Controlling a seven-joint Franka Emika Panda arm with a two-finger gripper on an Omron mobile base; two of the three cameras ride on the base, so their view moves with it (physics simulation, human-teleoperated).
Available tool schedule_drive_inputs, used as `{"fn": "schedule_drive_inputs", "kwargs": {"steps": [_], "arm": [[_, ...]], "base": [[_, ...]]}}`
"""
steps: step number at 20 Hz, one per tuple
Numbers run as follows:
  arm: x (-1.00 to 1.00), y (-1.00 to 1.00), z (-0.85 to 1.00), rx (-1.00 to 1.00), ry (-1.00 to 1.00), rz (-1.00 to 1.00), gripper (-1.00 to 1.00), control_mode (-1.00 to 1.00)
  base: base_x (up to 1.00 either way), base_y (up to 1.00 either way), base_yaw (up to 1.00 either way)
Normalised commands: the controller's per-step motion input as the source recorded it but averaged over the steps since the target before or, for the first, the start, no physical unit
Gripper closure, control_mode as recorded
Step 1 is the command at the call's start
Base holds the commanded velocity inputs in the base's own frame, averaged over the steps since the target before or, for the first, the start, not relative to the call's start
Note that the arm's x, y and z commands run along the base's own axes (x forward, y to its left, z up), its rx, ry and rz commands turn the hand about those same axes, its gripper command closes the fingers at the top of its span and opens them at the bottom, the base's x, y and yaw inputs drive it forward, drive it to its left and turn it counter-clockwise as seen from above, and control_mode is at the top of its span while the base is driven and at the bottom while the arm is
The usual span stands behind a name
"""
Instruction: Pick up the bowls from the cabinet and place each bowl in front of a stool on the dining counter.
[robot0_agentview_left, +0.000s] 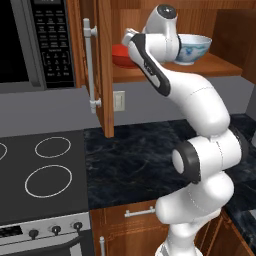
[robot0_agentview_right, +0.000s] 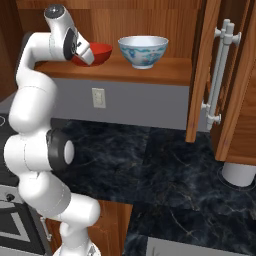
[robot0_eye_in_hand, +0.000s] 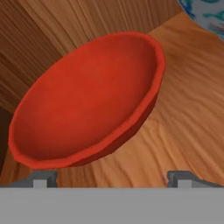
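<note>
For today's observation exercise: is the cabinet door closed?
No: the cabinet door stands swung open, exposing the red bowl and patterned bowl.

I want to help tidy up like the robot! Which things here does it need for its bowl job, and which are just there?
For the job:
red bowl
white patterned bowl
cabinet, door open
gripper, open by the red bowl

Just there:
stove
microwave
wall outlet
black worktop

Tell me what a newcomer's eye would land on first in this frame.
Likely the white arm reaching up into the open cabinet, its gripper close to the red bowl on the shelf, fingers spread wide apart. Beside it on the same shelf stands the white bowl with blue-green pattern. Below lies the black marble worktop, with a stovetop at the arm's left.
</note>
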Motion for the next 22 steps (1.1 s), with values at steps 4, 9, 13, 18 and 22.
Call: {"fn": "schedule_drive_inputs", "kwargs": {"steps": [4,9,13,18,22], "arm": [[0.21,0.04,-0.04,0.0,0.0,0.0,-1.0,-1.0],[0.17,0.0,-0.03,0.0,0.0,0.0,-1.0,-1.0],[0.11,0.0,-0.11,0.0,0.0,0.0,-1.0,-1.0],[0.04,0.0,-0.15,0.0,-0.01,-0.01,-1.0,-1.0],[0.16,0.0,-0.04,0.0,-0.02,-0.03,-1.0,-1.0]], "base": [[0.0,0.0,0.0],[0.0,0.0,0.0],[0.0,0.0,0.0],[0.0,0.0,0.0],[0.0,0.0,0.0]]}}
